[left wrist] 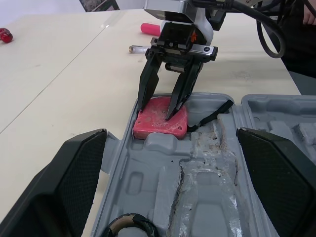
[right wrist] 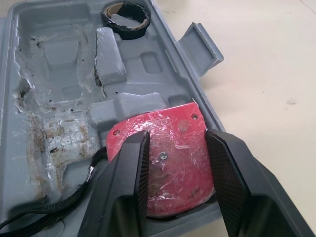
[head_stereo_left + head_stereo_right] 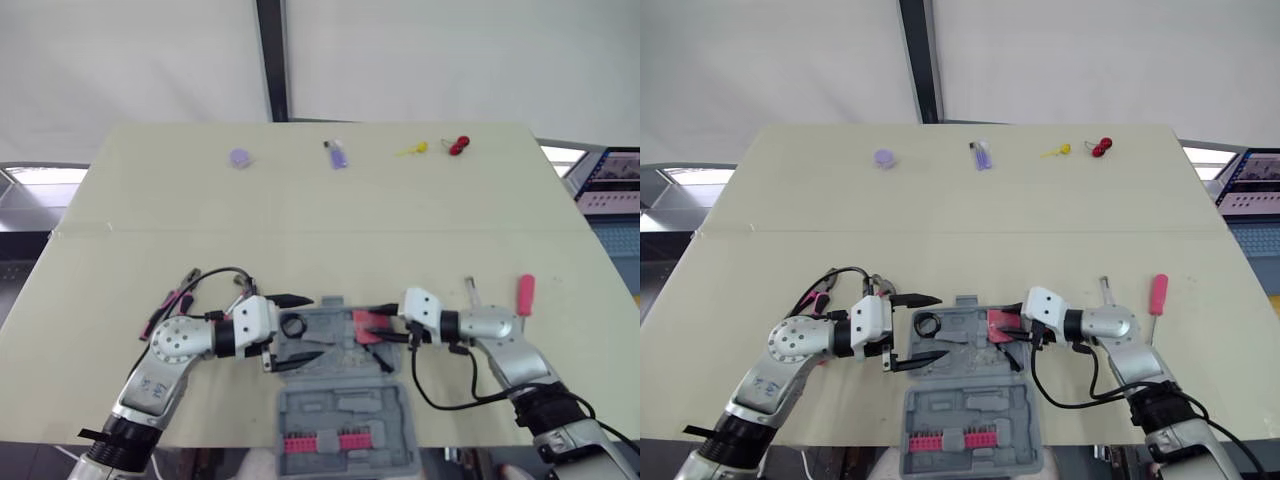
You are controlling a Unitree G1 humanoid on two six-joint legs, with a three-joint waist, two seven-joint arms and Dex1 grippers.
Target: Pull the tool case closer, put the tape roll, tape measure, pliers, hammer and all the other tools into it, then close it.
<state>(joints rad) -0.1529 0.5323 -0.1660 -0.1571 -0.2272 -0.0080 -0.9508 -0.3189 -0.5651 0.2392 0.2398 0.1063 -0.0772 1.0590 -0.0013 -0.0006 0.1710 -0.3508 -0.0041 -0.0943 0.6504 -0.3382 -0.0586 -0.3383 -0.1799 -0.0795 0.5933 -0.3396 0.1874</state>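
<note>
Nearest us, the grey tool case lies open at the near edge of the pale worktop, red bits in its lid half. In its tray sit the tape roll and the red tape measure. Our right end effector has fingers apart, tips over the tape measure; the left end effector gapes wide either side of the tape roll. Pink-handled pliers lie left, a red screwdriver right. Small items line the far edge, before a white wall
</note>
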